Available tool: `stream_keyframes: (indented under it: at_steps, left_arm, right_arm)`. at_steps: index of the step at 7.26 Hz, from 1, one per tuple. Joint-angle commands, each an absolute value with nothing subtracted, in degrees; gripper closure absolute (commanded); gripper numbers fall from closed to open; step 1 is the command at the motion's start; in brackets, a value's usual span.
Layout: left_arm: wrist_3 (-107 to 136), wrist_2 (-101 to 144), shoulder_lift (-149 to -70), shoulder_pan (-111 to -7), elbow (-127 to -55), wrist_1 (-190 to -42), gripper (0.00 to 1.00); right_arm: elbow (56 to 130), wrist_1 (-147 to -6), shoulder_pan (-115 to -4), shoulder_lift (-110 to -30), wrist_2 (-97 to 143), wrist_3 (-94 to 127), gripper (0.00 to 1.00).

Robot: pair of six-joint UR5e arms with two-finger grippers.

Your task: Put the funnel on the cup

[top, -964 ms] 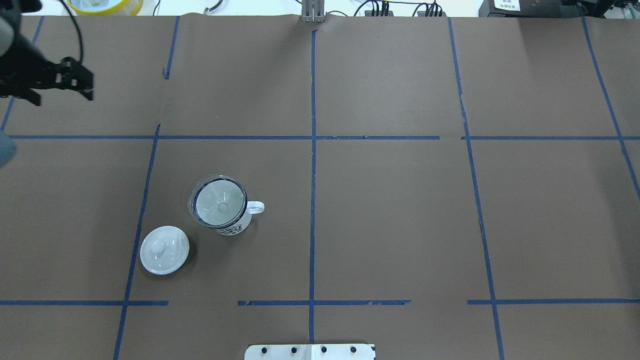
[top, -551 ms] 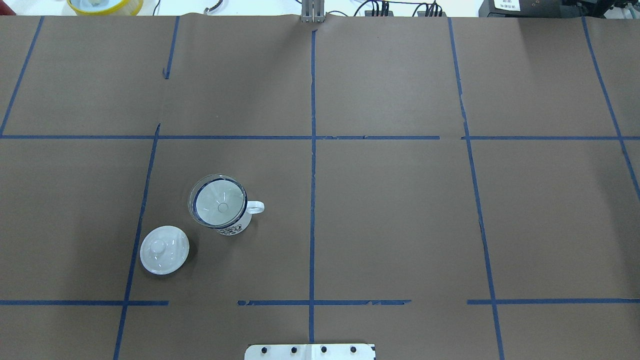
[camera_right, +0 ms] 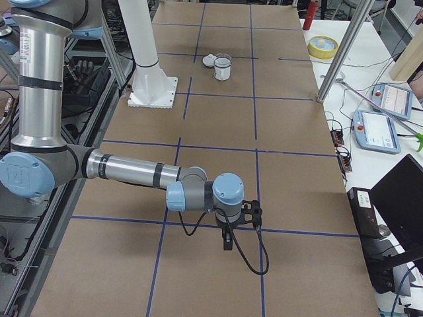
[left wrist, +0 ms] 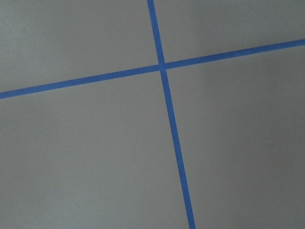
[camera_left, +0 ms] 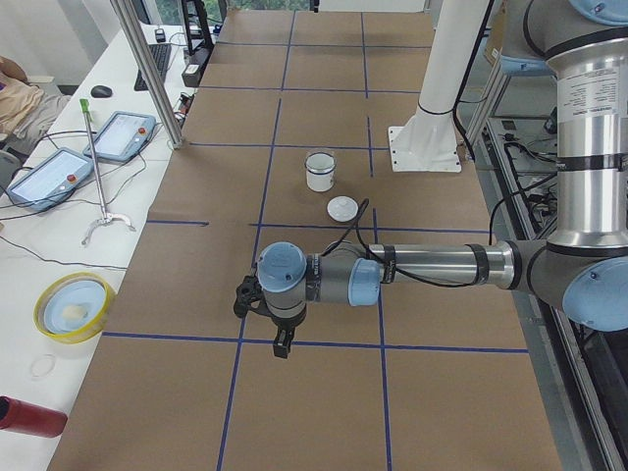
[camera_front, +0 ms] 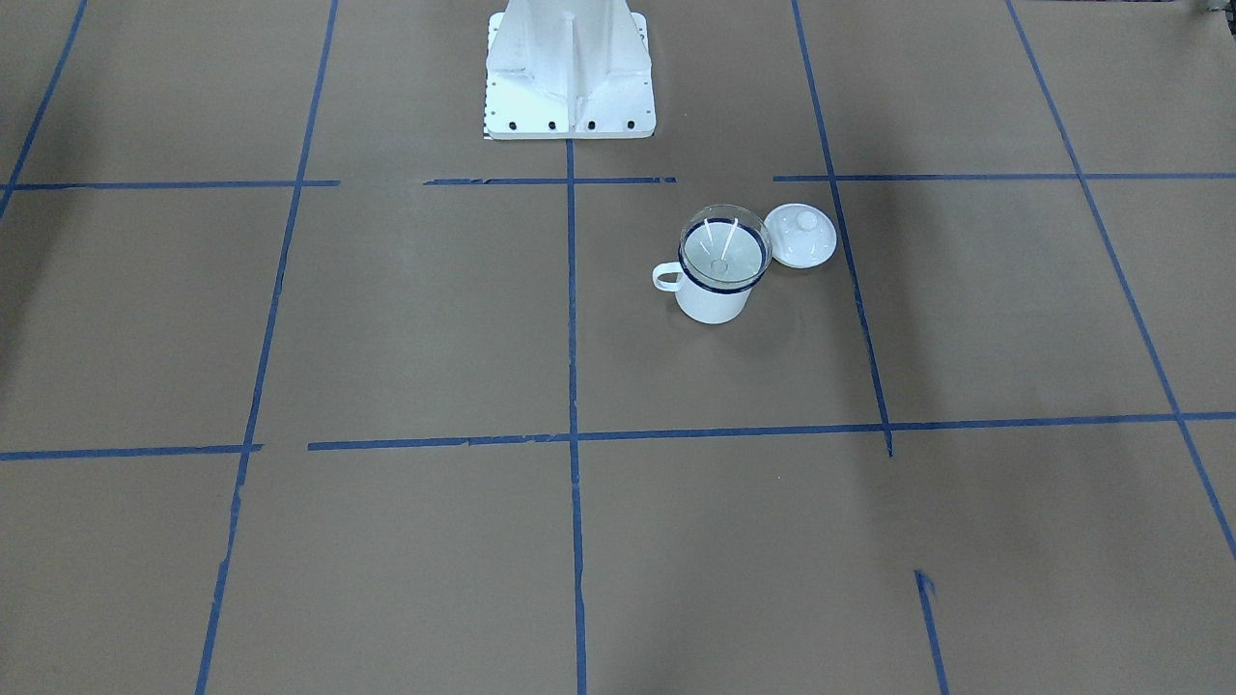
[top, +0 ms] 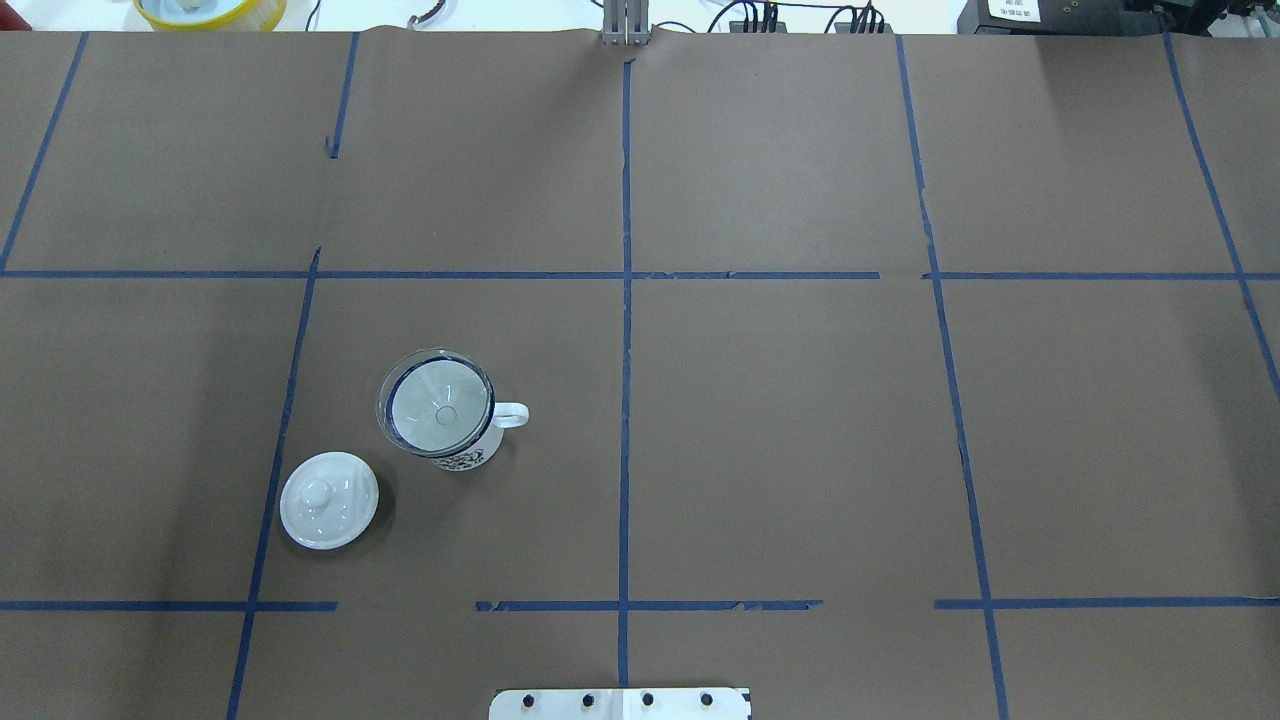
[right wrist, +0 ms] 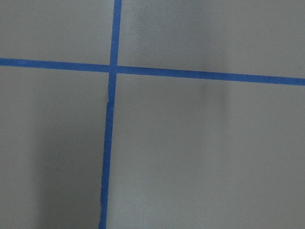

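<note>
The clear funnel (top: 437, 403) sits upright in the mouth of the white cup (top: 472, 452), whose dark blue rim shows under the bowl. The cup's handle (top: 512, 415) points to the overhead view's right. In the front view the funnel (camera_front: 724, 253) rests on the cup (camera_front: 713, 301). Both grippers are far from them. My left gripper (camera_left: 280, 339) shows only in the exterior left view and my right gripper (camera_right: 228, 241) only in the exterior right view, each well above bare paper. I cannot tell whether either is open or shut. The wrist views show only paper and blue tape.
A white domed lid with a knob (top: 329, 499) lies on the table beside the cup, apart from it. The robot's white base (camera_front: 570, 77) stands at the table's near middle. A yellow-rimmed dish (camera_left: 74, 306) and tablets lie on the side bench beyond the far edge.
My left gripper was at the overhead view's upper left edge a second ago and has moved out of that view. Funnel, cup and lid have not moved.
</note>
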State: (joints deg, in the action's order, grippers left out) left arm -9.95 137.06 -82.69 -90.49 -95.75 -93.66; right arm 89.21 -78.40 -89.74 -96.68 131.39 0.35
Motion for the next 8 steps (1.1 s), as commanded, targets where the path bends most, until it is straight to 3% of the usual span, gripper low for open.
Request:
stream_keyframes:
  at_steps: [1,5,8]
  left_arm:
    - [-10.2,137.0,-82.2,-90.7,-96.2,-94.0,0.00]
    - [-10.2,136.5,-80.0,-94.1,-101.7,-91.5,0.00]
    - [-3.3,131.7,-81.4,-94.0,-101.4,-92.7,0.00]
  right_arm:
    - [89.2,-78.4,-89.7,-96.7,131.4,0.4,0.00]
    - [89.3,-78.4,-89.7,-96.7,131.4,0.4,0.00]
    - [89.2,-78.4,-89.7,-96.7,131.4,0.4,0.00]
